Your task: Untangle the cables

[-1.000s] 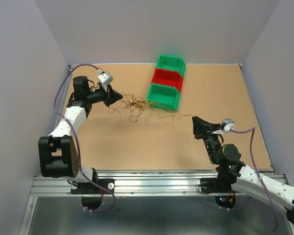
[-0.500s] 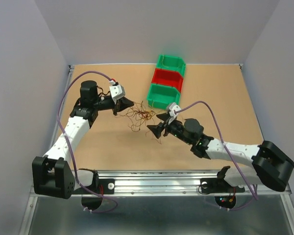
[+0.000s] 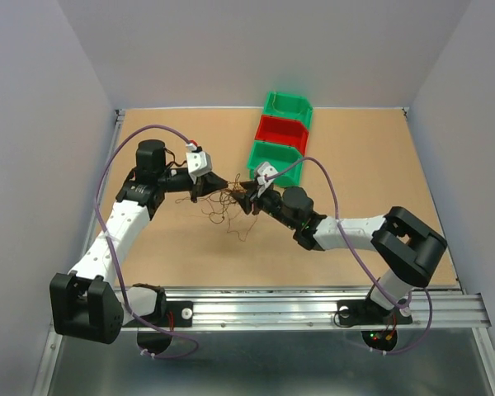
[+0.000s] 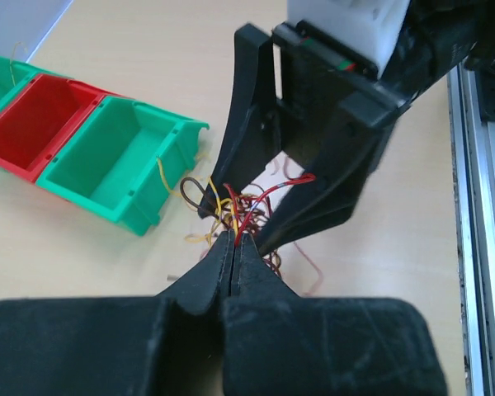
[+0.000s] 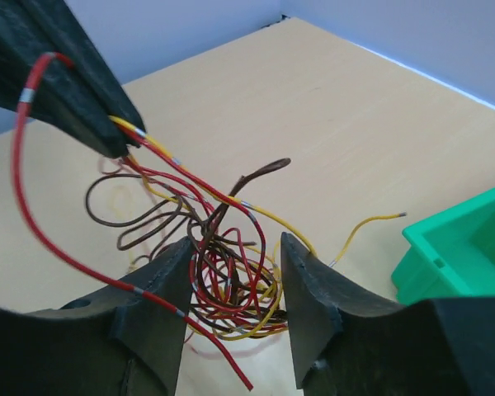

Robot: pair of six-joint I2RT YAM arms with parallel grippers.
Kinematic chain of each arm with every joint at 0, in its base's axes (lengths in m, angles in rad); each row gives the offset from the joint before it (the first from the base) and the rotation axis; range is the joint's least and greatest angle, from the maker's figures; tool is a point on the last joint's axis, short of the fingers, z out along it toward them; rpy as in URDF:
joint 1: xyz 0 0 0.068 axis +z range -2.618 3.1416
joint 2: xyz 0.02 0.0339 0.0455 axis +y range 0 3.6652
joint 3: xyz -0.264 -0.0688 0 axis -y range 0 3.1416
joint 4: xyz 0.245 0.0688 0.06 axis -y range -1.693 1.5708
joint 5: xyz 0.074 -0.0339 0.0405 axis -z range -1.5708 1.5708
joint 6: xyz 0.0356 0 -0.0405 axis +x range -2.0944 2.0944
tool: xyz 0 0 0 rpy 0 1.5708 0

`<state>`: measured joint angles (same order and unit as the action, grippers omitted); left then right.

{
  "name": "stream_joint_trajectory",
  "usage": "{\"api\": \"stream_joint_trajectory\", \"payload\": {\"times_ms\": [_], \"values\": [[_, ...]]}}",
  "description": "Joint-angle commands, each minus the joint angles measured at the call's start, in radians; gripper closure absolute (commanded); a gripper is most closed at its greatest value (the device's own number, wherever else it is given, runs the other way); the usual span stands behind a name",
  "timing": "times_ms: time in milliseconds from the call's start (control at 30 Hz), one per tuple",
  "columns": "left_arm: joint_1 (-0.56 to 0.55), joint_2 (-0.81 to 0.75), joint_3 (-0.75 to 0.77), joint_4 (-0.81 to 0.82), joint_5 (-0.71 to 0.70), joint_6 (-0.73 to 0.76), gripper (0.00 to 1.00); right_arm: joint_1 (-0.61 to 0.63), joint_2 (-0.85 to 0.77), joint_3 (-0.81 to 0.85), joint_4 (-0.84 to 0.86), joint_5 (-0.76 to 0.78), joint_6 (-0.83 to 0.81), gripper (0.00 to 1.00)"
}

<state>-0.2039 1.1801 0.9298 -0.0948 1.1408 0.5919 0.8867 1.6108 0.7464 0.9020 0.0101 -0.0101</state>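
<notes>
The cables (image 3: 228, 209) are a tangle of thin red, brown and yellow wires held up above the tan table, just left of the bins. My left gripper (image 3: 222, 183) is shut on red and yellow strands at the tangle's upper left; its wrist view shows the closed jaws (image 4: 234, 239) pinching them. My right gripper (image 3: 247, 198) is open at the tangle's right side. In the right wrist view the gripper (image 5: 233, 276) straddles the knot of cables (image 5: 231, 285), with the left fingers (image 5: 66, 82) holding strands taut above. The right fingers (image 4: 252, 132) stand close in front of the left jaws.
A row of bins stands behind the tangle: near green bin (image 3: 275, 162), red bin (image 3: 282, 132), far green bin (image 3: 287, 107). The near green bin also shows in the wrist views (image 4: 120, 169) (image 5: 470, 247). Grey walls enclose the table. A metal rail (image 3: 264, 301) runs along the front edge.
The right arm has swung in from the right and now has its open jaws around the tangle. The left gripper has shifted right, and the wires have bunched up between both grippers.
</notes>
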Motion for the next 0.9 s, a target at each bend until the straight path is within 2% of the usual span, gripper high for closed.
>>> {"api": "stream_joint_trajectory", "payload": {"times_ms": [0,100,200,367,533,633,700,800,867], "values": [[-0.008,-0.033,0.041,-0.042,0.063,0.025,1.0,0.003,0.037,0.065,0.141,0.082,-0.011,0.63],[-0.008,-0.034,0.05,-0.057,0.051,0.029,1.0,0.003,0.047,0.064,0.146,0.091,-0.008,0.88],[-0.006,-0.037,0.052,-0.017,-0.005,-0.024,1.0,0.004,0.044,0.038,0.147,0.059,-0.001,0.92],[-0.006,-0.079,0.073,0.116,-0.174,-0.184,1.0,0.003,0.064,-0.036,0.147,-0.079,-0.001,0.91],[-0.008,-0.097,0.214,0.096,-0.314,-0.225,1.0,0.005,0.126,-0.079,0.146,-0.231,0.007,0.91],[-0.006,-0.083,0.33,0.029,-0.38,-0.234,1.0,0.005,0.133,-0.097,0.146,-0.278,0.012,0.75],[-0.006,-0.062,0.398,-0.026,-0.415,-0.241,1.0,0.005,0.133,-0.113,0.146,-0.291,0.041,0.7],[-0.006,-0.054,0.503,-0.066,-0.411,-0.265,1.0,0.008,0.133,-0.131,0.146,-0.303,0.045,0.69],[-0.006,-0.062,0.546,-0.065,-0.424,-0.282,1.0,0.02,0.136,-0.14,0.135,-0.364,0.02,0.69]]}}
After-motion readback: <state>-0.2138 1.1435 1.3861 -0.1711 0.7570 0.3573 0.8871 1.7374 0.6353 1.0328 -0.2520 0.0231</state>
